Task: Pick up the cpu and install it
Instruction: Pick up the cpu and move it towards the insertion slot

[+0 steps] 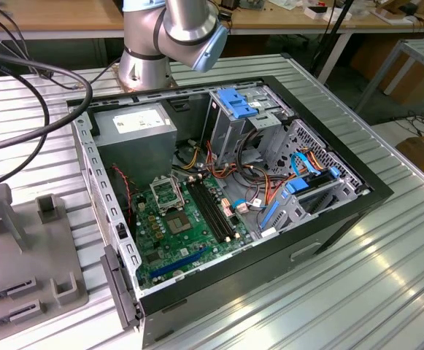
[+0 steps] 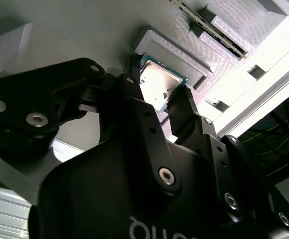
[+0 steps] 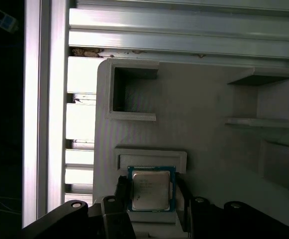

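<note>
Two fingers [image 2: 132,94] of the hand [image 2: 159,94] are closed on either side of the cpu [image 3: 151,189] in its grey holder [image 3: 209,149].

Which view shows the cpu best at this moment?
The first wrist view: the cpu faces the camera squarely, its whole grey top visible in the holder. In the second wrist view it is slanted, washed by glare and partly hidden behind the gripper.

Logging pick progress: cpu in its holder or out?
In. The cpu lies flat in the grey holder recess, in the first wrist view.
</note>
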Motion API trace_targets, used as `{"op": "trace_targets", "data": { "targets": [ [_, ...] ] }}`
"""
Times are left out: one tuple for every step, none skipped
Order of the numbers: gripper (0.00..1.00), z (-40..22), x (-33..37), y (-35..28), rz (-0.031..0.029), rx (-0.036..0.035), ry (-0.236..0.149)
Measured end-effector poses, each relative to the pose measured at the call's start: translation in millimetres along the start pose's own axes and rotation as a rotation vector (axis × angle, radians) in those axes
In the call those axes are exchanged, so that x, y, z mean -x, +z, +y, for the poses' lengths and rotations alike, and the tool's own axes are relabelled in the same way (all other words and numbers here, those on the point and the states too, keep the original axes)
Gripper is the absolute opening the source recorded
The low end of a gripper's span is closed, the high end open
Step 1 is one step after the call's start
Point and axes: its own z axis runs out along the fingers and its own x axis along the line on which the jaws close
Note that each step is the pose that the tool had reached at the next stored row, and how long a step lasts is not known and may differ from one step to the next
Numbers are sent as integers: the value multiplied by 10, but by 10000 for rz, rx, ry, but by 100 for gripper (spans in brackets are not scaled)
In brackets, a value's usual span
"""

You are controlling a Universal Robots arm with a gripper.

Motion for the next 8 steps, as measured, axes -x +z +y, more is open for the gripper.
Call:
{"op": "trace_targets", "data": {
  "targets": [
    [47,0,0,0,0,0,0],
    [47,0,0,0,0,0,0],
    [47,0,0,0,-1,0,0],
    [47,0,0,1,-1,1,0],
    [47,0,0,1,0,1,0],
    [47,0,0,1,-1,0,0],
    [47,0,0,1,-1,0,0],
    [47,0,0,1,0,0,0]
  ]
}}
